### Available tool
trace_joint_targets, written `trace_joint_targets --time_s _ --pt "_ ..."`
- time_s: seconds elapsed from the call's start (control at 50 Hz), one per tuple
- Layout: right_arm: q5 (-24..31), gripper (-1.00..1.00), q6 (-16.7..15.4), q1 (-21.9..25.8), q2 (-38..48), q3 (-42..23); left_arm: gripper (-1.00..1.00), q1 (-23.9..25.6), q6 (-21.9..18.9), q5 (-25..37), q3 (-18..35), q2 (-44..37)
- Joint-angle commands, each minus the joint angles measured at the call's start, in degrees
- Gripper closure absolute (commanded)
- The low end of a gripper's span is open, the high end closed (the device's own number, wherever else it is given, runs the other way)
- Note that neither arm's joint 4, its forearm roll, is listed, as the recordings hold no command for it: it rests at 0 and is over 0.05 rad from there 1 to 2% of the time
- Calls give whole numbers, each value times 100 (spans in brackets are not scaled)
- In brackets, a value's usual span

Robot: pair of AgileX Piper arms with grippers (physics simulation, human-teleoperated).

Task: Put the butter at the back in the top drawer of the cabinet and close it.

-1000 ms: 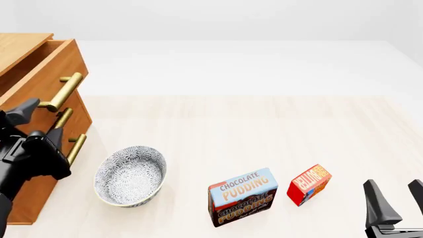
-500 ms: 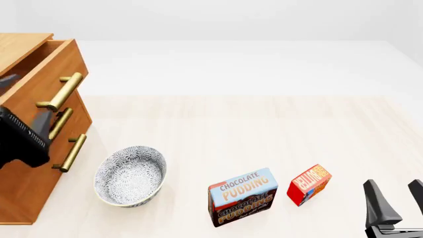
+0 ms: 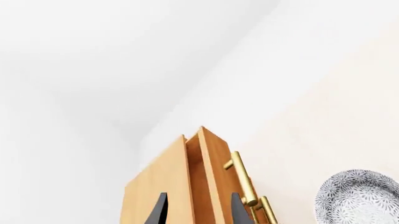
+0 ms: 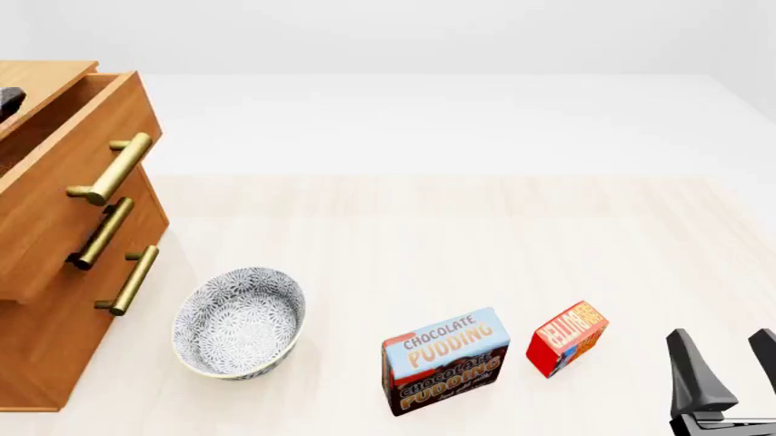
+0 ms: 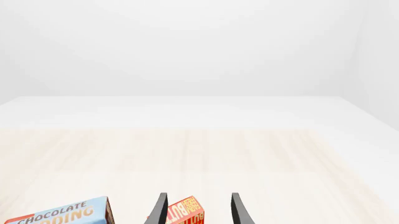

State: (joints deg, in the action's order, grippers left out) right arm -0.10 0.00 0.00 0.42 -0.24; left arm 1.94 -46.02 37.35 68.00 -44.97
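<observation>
Pale wood grain covers the counter (image 4: pixel 485 236) we work at, and beyond it rises a plain white backdrop. At the left edge of the front view we see the cabinet (image 4: pixel 49 300), orange-brown, with three brass handles stacked down its front. Its top drawer (image 4: pixel 73 145) is pulled out, and a strip of dark interior shows behind the drawer front. Near the cabinet's lower drawers sits a patterned grey bowl (image 4: pixel 239 322), upright and apart from everything else.

To the right of the bowl stands the pudding box (image 4: pixel 445 361), light blue above and dark brown below. Just beside it, closer to our right arm, is the butter (image 4: pixel 566 338), a small red-orange box tilted on the counter and untouched. The right wrist view shows the butter (image 5: pixel 186 213) in line with the gap between our right fingers (image 5: pixel 196 210), which are spread apart and grip nothing. In the front view those fingers (image 4: pixel 728 363) rise from the lower right corner, near the butter but clear of it.

Our left fingers (image 3: pixel 196 210) show in the left wrist view as two dark tips, parted and empty, in front of the cabinet (image 3: pixel 162 186), with the drawer (image 3: pixel 209 163) and the bowl (image 3: pixel 358 198) also in sight.
</observation>
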Motion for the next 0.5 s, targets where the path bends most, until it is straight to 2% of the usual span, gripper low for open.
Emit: trace_joint_targets --time_s 0.02,0.16,0.34,0.4,0.44,0.5 --pt "0 -100 0 0 0 0 -100 152 1275 1629 1853 -661" --pt "0 -100 0 0 0 0 -100 231 1931 2380 2953 -1211" --pt "0 -100 0 0 0 0 -100 257 2518 2881 3564 -1630" --pt "0 -100 0 0 0 0 -100 -48 2565 2831 3767 -1537" --pt "0 -100 0 0 0 0 -100 83 2864 2992 3987 -1745" --pt "0 -100 0 0 0 0 -100 -20 2822 3006 4068 -1735"
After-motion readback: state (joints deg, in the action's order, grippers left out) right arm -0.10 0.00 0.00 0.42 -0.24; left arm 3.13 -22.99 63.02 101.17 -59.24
